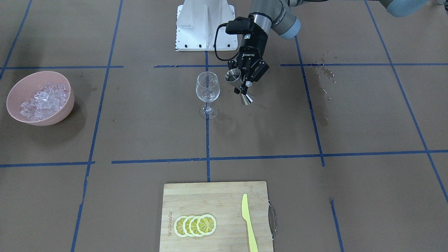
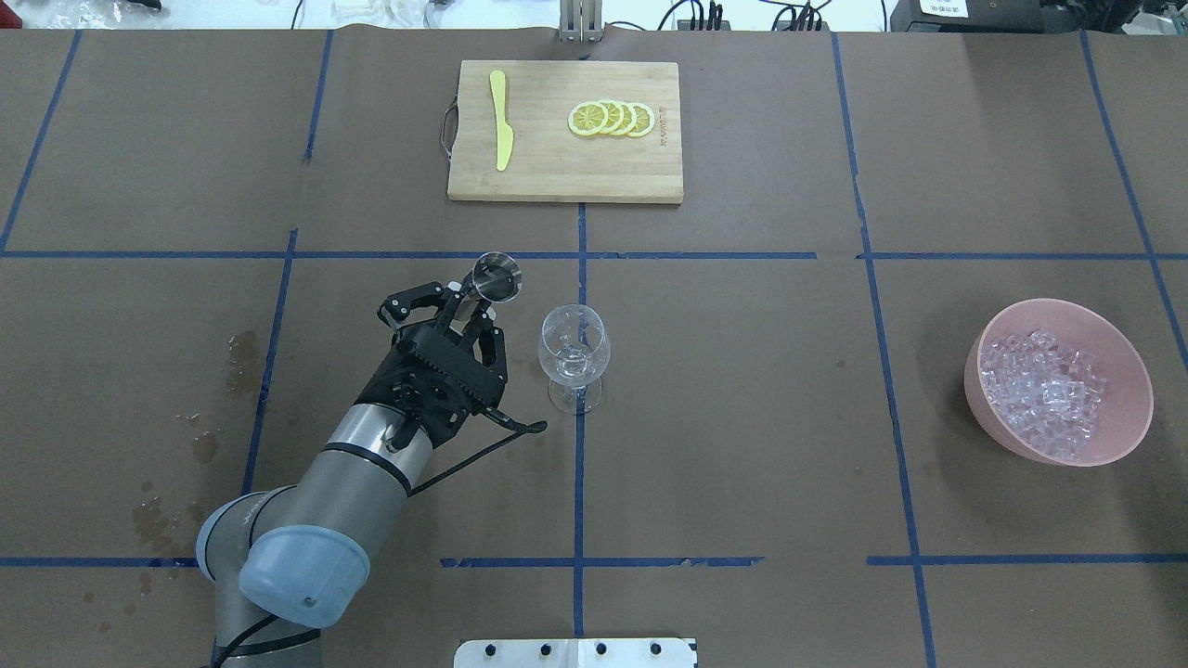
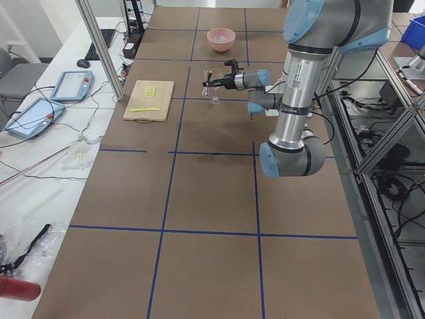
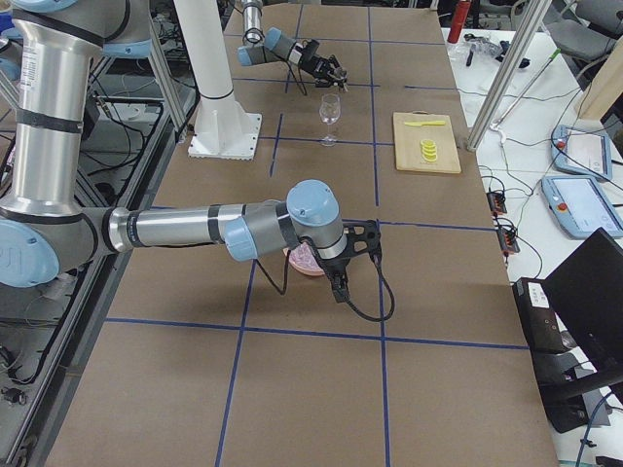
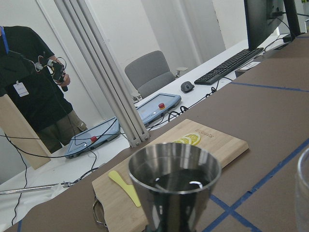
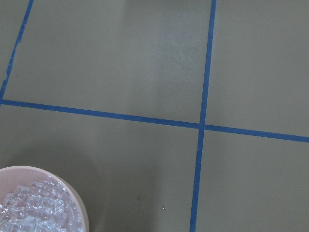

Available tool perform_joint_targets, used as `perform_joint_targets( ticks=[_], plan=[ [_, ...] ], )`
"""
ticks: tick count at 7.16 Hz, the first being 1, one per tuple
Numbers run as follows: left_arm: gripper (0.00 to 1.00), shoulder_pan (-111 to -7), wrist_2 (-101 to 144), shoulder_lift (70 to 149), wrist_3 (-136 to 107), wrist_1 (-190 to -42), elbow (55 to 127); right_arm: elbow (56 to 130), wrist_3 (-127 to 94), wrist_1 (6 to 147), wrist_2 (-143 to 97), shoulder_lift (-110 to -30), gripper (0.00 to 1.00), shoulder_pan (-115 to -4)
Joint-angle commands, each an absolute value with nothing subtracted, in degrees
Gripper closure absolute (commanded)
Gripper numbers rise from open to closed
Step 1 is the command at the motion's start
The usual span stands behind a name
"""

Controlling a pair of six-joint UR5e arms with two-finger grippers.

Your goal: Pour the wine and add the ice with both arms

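Note:
My left gripper (image 1: 244,81) is shut on a steel jigger (image 1: 240,87) and holds it above the table, just beside a clear wine glass (image 1: 208,89). The jigger leans a little toward the glass. In the left wrist view the jigger (image 5: 174,188) holds clear liquid. From overhead, the left gripper (image 2: 475,304) is left of the glass (image 2: 574,348). The ice (image 2: 1047,390) fills a pink bowl (image 2: 1012,320) at the far right. The right gripper (image 4: 341,261) hangs over that bowl (image 4: 304,261); I cannot tell whether it is open. Its wrist view shows the ice (image 6: 34,208) and no fingers.
A bamboo cutting board (image 2: 557,176) with lemon slices (image 2: 613,119) and a yellow knife (image 2: 502,132) lies at the far side. Wet spots (image 2: 237,348) mark the paper near the left arm. The white pedestal base (image 1: 205,26) stands on the near side of the glass.

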State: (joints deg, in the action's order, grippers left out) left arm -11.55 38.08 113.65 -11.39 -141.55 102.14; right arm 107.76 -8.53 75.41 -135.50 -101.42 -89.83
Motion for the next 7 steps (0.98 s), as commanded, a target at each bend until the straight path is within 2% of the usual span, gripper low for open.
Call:
perform_joint_targets(
  ticks=[1,7],
  plan=[
    [1.00,-11.4,38.1,114.3,-4.4,-141.4,101.9,107.8,-9.1,75.4,-135.4,-101.4,0.00,-89.8],
    [1.00,-10.8,37.7,115.9,18.4,-141.3,101.7,107.3,-11.8,75.5,-135.4,-102.1,0.00,-89.8]
  ],
)
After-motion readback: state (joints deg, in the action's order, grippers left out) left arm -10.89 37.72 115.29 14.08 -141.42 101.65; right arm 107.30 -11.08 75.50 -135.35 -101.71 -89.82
